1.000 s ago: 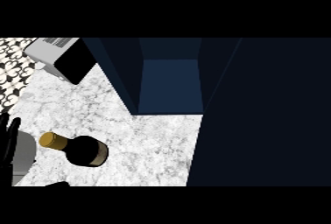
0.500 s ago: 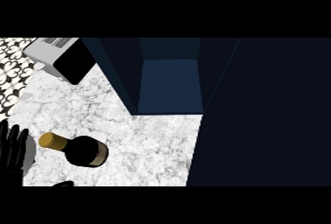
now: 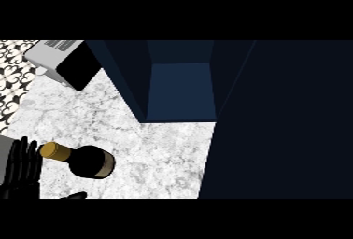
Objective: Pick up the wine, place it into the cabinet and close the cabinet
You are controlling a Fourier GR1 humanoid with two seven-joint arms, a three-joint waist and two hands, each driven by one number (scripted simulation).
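Wine bottle (image 3: pixel 81 160) stands upright on the white marble table (image 3: pixel 96 116), toward the lower left of the head view, with its gold-capped neck showing at the left and its dark body ending in a tan band on the right. Just beside the cap, at the left edge, the left robot hand (image 3: pixel 22 163) shows with its black fingers straight and spread, released and holding nothing; its fingertips sit next to the bottle's neck, and whether they touch it cannot be told. The right robot hand does not appear anywhere in the view. Up the table, the dark blue cabinet (image 3: pixel 180 84) stands open, its inner blue floor visible between darker side walls, well apart from the bottle. A grey and black appliance (image 3: pixel 66 63) sits at the upper left corner of the table, next to a black-and-white patterned surface (image 3: pixel 12 79).
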